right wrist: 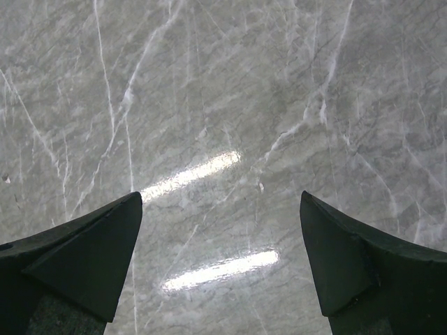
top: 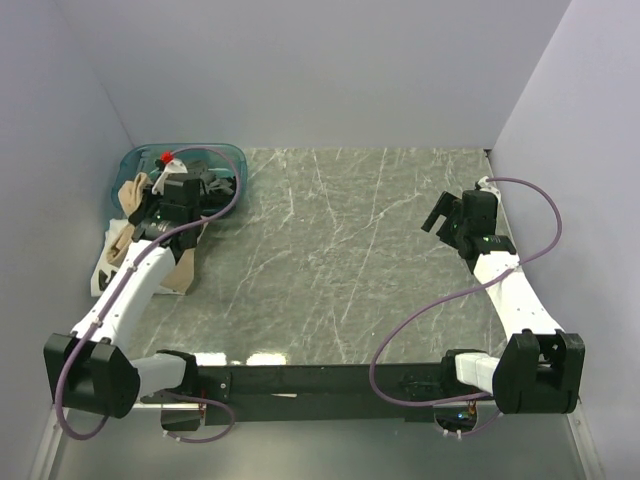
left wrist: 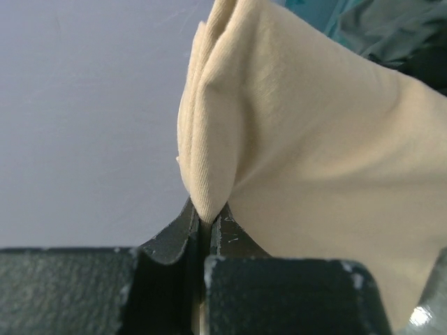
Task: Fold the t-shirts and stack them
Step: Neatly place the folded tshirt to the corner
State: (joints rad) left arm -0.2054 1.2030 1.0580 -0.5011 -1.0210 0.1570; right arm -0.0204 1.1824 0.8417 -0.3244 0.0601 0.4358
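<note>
1. The left gripper (left wrist: 206, 222) is clamped on a pinched fold of a beige shirt (left wrist: 314, 153). Its dark fingers (left wrist: 171, 241) meet with only cloth between them.
2. The shirt is a soft, matte, fine-ribbed knit. It bunches into a rounded ridge at the pinch and spreads into a broad, smooth sheet to the right.
3. From above, the shirt is at the far left corner of the surface (top: 330, 260), at the bin (top: 228, 157). Part of it drapes beside the left arm (top: 135, 290).
4. The bin is translucent teal plastic with rounded corners and holds dark garments (top: 215, 187).
5. A white thing (top: 100, 272) lies at the surface's left edge, just beside that arm; what it is cannot be told.
6. The right gripper (right wrist: 222, 265) is spread wide and holds nothing, over bare surface. Its fingers are dark, matte wedges with pointed tips.
7. The surface is grey-green, marble-patterned with thin white veins. It is glossy enough to mirror two bright streaks of light.
</note>
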